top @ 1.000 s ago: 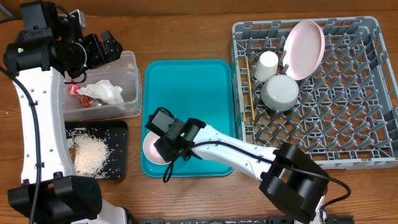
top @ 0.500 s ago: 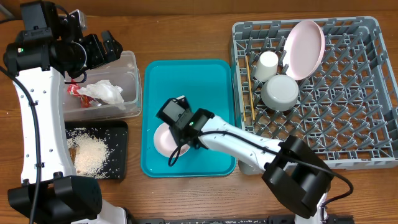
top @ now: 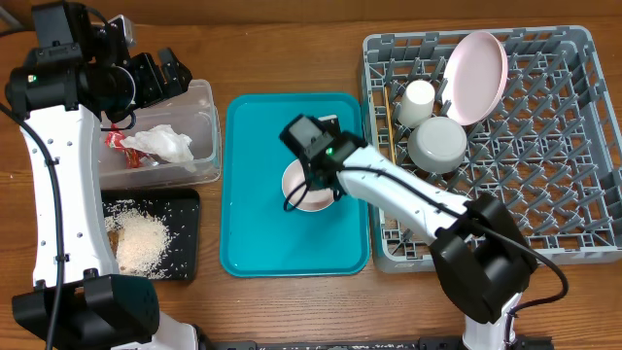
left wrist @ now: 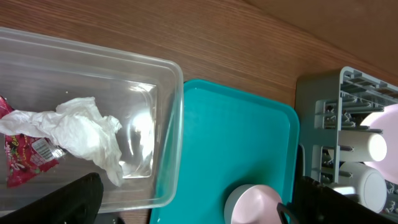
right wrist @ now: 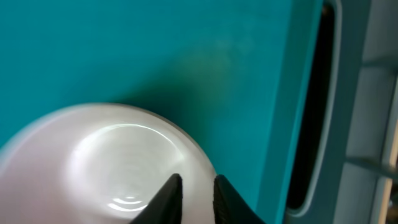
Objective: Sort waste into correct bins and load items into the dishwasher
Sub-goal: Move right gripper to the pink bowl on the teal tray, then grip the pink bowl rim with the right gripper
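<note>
The right pincer [right wrist: 194, 186] grips the rim of a small whitish bowl [top: 321, 201], fingers narrow, over the middle of the teal tray [top: 262, 126], left of the grey dish rack [top: 544, 194]. The left pincer [top: 163, 76] hangs wide over the clear tub's [top: 206, 146] far edge.

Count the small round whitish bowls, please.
2: a bowl in the grey plastic dish rack beside the white cup; another bowl in the right gripper over the teal tray.
</note>
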`<control>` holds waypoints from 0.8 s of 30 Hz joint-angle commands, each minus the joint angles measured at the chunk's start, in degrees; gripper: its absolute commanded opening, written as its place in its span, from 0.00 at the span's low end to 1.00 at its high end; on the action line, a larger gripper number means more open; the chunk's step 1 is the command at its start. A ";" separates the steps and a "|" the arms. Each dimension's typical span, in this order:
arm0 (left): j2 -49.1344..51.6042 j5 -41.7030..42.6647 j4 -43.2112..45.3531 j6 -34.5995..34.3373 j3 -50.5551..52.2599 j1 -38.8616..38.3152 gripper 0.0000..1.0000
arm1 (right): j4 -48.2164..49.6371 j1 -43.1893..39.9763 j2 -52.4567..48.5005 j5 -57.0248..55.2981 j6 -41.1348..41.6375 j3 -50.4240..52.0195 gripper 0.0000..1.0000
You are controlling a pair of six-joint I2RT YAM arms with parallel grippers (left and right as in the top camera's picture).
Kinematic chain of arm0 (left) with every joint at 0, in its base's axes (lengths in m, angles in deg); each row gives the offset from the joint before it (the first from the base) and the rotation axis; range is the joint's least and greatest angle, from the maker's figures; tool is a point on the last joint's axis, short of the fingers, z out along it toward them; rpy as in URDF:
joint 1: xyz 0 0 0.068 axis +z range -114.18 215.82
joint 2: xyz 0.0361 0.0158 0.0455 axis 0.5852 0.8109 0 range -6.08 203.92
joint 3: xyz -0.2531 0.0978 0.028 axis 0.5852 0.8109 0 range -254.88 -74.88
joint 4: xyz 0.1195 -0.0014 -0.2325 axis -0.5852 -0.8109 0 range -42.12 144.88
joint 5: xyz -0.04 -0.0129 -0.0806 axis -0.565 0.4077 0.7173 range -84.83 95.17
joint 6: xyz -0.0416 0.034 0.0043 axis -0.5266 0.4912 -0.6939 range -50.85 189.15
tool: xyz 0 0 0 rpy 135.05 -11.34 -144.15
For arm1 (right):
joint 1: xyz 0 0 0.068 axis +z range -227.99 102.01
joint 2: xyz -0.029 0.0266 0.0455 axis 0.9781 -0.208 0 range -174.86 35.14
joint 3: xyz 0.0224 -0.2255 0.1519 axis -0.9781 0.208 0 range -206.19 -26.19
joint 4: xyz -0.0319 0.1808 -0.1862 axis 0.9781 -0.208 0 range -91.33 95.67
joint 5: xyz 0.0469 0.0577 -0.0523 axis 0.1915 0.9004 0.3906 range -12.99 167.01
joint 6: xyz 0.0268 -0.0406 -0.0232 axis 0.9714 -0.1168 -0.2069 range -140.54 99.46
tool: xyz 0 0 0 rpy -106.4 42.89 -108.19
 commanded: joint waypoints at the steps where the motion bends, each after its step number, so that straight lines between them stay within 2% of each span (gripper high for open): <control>1: 0.11 -0.57 0.22 -1.16 -1.01 -0.02 1.00 | -1.95 0.17 1.55 11.76 0.35 -6.36 0.24; 5: 0.11 -0.57 0.24 -1.16 -1.01 -0.02 1.00 | -2.43 1.51 1.55 18.71 -1.49 -6.84 0.28; 12: 0.11 -0.59 0.24 -1.16 -1.01 -0.02 1.00 | -3.30 4.87 1.42 18.60 -3.21 -6.75 0.33; 16: 0.11 -0.59 0.22 -1.16 -1.01 -0.02 1.00 | -3.15 6.82 0.46 15.32 -4.50 -6.64 0.38; 24: 0.11 -0.57 0.22 -1.16 -1.01 -0.02 1.00 | -0.96 7.56 -3.32 9.97 -4.57 -4.11 0.40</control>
